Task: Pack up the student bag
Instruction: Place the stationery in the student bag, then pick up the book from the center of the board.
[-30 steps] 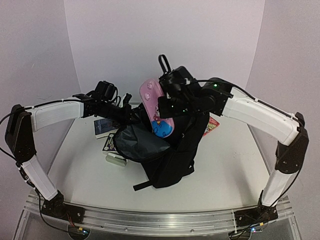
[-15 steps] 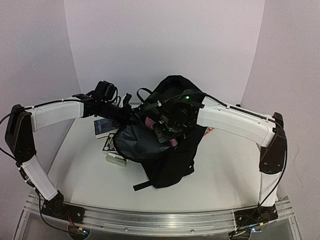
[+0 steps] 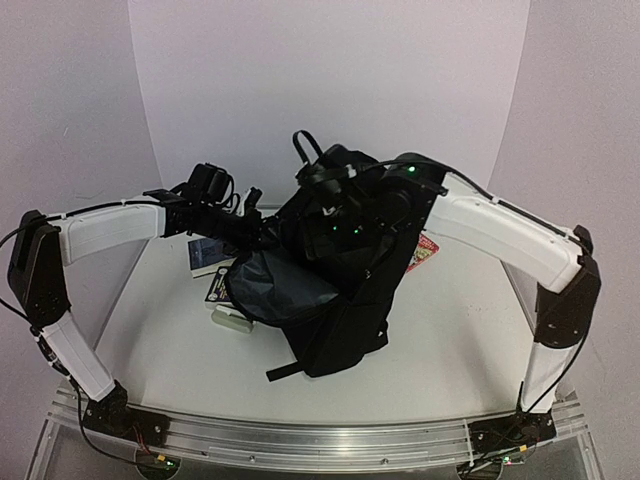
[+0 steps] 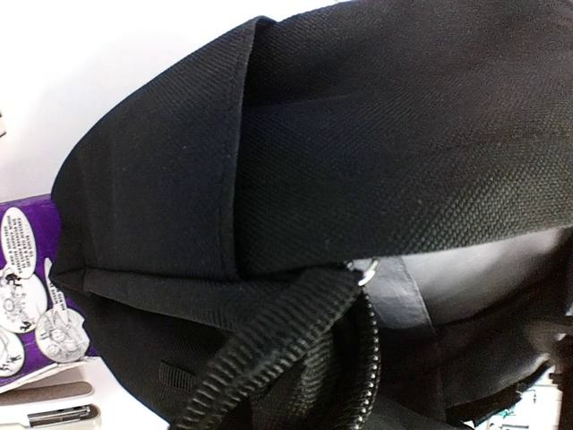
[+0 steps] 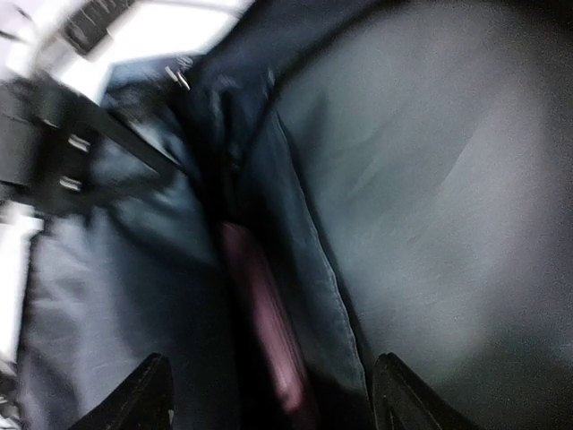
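Observation:
The student bag (image 3: 335, 300), black with grey lining (image 5: 430, 179), stands upright at mid-table with its mouth held open. My left gripper (image 3: 262, 232) is shut on the bag's left rim; in the left wrist view black fabric (image 4: 358, 134) and a zipper (image 4: 269, 349) hide its fingers. My right gripper (image 3: 320, 198) hovers just above the bag's mouth. Its fingertips (image 5: 150, 394) stand wide apart, so it is open (image 5: 273, 399). Below them a pink pencil case (image 5: 264, 331) lies down in the bag between the lining folds, free of the fingers.
Left of the bag lie a dark booklet (image 3: 205, 252), a purple comic book and a small white item (image 3: 232, 320). A red packet (image 3: 425, 250) lies behind the bag on the right.
My right gripper carried the pink pencil case down into the bag, opened and let it go, then lifted a little. The left gripper has kept still on the rim.

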You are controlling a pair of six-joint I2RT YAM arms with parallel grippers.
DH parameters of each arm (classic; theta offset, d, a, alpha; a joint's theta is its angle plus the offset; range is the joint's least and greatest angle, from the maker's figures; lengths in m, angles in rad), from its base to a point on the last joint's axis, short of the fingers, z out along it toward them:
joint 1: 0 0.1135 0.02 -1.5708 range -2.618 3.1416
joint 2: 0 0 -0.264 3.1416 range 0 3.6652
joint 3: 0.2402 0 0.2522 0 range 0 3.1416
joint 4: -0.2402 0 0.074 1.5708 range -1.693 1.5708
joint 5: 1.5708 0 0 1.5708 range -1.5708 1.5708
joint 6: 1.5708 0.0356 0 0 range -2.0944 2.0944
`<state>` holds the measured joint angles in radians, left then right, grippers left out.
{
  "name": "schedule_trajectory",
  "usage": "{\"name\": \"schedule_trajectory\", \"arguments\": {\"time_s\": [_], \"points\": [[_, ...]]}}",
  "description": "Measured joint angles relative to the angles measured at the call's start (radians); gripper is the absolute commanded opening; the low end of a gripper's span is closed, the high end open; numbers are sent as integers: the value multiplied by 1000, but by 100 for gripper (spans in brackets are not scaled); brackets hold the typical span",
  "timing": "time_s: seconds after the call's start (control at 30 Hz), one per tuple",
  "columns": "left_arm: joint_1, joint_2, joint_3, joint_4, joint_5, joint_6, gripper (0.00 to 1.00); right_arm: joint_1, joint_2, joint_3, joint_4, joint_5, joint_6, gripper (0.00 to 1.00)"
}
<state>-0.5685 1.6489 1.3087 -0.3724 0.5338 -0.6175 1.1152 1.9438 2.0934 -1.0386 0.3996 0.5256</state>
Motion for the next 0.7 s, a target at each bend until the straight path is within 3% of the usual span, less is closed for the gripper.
{"name": "schedule_trajectory", "arguments": {"time_s": [0.3,0.47,0.7], "points": [[14,-50,-84,26,-11,20,0,-23,-339,-37,156,-5,7,81],[16,-59,-98,35,-9,21,0,-269,-462,-104,222,-24,7,85],[16,-64,-100,33,-10,25,0,-573,-435,-326,289,-117,-2,87]]}}
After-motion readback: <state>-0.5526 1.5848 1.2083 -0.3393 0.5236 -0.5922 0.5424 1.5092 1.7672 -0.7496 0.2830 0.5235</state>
